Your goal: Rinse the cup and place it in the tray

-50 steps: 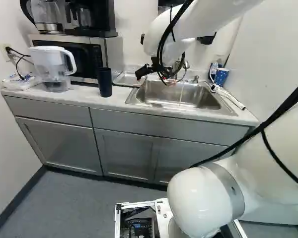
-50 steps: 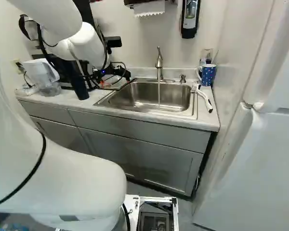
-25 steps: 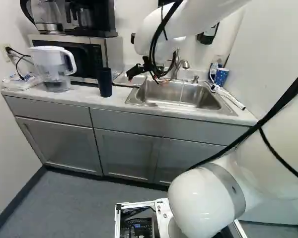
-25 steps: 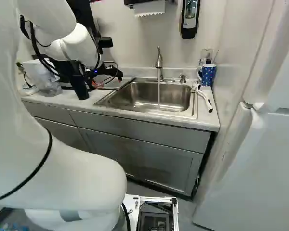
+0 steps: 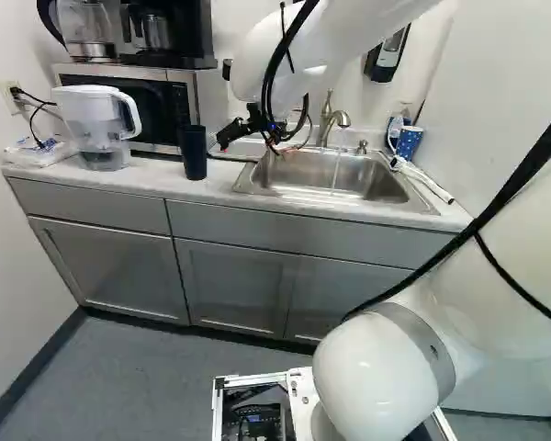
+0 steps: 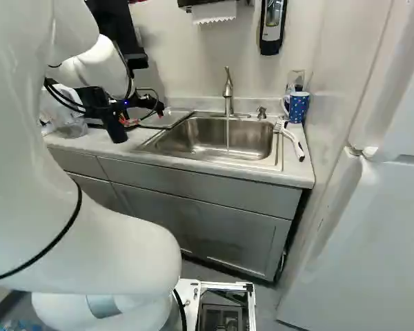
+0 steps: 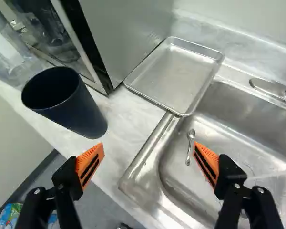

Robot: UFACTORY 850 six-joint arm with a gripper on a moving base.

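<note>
Black gripper (image 7: 148, 151): I'm wide, holding nothing. Dark cup (image 7: 78, 109) upright on counter (image 7: 126, 121), left; I should centre, squeeze lightly, lift straight, then tip it under running water (image 6: 228, 136), right. Tray (image 7: 174, 74) farther back, by sink's (image 7: 145, 167) left rim.

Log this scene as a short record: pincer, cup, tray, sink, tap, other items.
pincer: open, nothing between its fingers
dark cup: upright on the counter, not in the tray
tray: beside the sink, one corner over its rim
sink: spoon lying inside
tap: water running into the sink
other: dotted blue mug, brush right of the sink in the right base view
</note>
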